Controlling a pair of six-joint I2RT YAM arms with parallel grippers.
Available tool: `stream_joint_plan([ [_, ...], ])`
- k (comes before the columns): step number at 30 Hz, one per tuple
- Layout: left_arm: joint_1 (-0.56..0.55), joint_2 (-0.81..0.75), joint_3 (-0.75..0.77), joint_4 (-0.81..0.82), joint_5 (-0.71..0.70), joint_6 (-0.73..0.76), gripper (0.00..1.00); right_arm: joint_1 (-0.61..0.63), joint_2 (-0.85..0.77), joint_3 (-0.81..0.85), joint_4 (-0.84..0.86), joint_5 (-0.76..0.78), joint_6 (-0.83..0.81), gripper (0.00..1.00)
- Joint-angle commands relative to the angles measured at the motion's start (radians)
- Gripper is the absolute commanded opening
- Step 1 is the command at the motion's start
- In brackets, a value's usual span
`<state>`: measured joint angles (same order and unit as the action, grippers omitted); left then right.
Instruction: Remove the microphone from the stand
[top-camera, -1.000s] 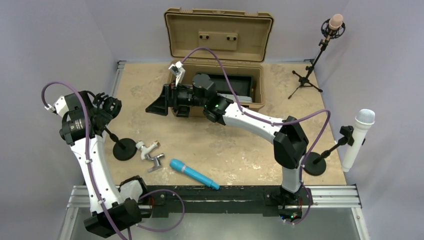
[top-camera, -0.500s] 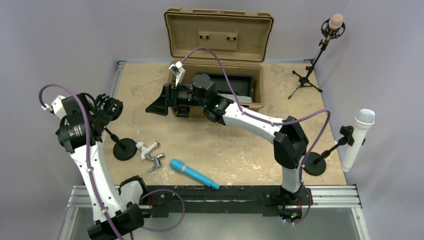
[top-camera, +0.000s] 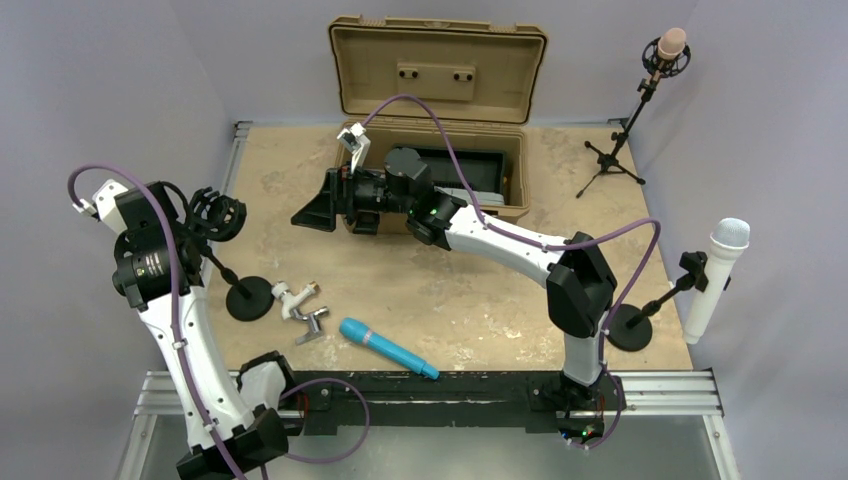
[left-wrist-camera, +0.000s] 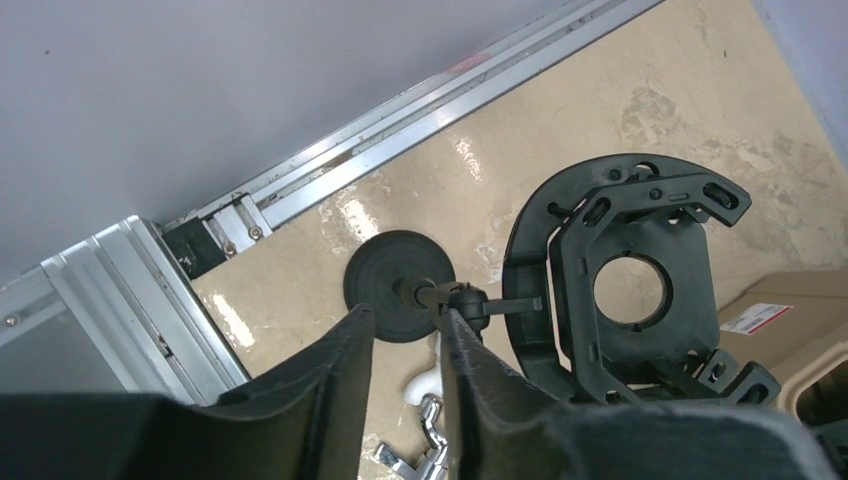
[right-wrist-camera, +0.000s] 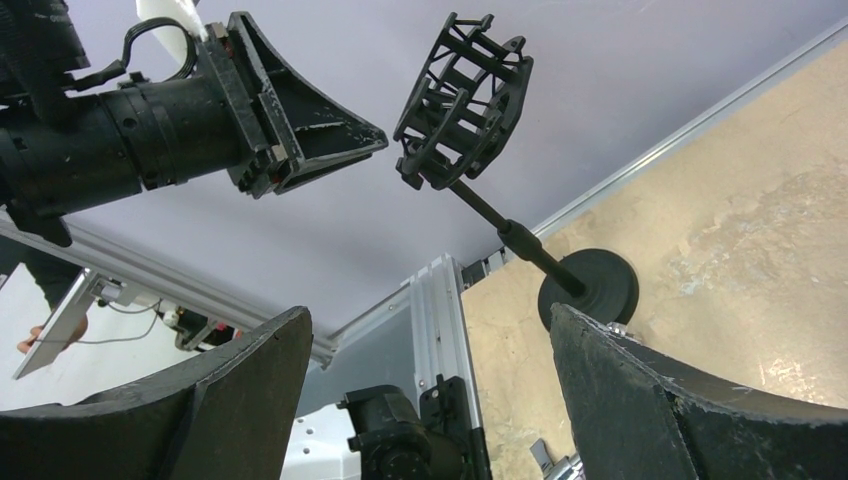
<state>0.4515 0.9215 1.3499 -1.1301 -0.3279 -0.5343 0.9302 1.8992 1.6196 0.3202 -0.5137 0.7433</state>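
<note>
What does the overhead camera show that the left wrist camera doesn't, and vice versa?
Only overhead: the tan case's raised lid, the teal microphone lying flat, a white microphone at the right edge, a pink-tipped microphone on a tripod, and the right arm.
Only the left wrist: the left hand up close, its fingers a narrow gap apart, and the hole through the empty shock mount.
Both: that shock mount, its stand's round base, the white and metal fitting beside it, and the tan tabletop.
</note>
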Motion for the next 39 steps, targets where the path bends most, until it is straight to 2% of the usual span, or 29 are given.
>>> stream_joint_plan([
  [1,0.010,0.024,-0.004,0.074,0.021,0.018,0.25,-0.002,0.001,0.039,0.020,0.014,-0.012,0.87],
  [4,0.010,0.037,-0.010,0.093,0.040,0.019,0.18,-0.002,0.001,0.038,0.020,0.014,-0.012,0.87],
  [10,0.010,0.046,-0.009,0.133,0.130,0.028,0.12,-0.002,0.001,0.039,0.020,0.015,-0.011,0.87],
  [16,0.009,0.054,-0.023,0.131,0.159,0.029,0.12,-0.002,0.004,0.038,0.021,0.012,-0.007,0.87],
  [32,0.010,0.083,-0.057,0.098,0.122,0.039,0.11,-0.002,0.009,0.037,0.029,0.012,0.002,0.87],
  [39,0.009,0.075,-0.152,0.094,0.100,0.052,0.09,-0.002,0.009,0.035,0.036,0.012,0.005,0.88],
])
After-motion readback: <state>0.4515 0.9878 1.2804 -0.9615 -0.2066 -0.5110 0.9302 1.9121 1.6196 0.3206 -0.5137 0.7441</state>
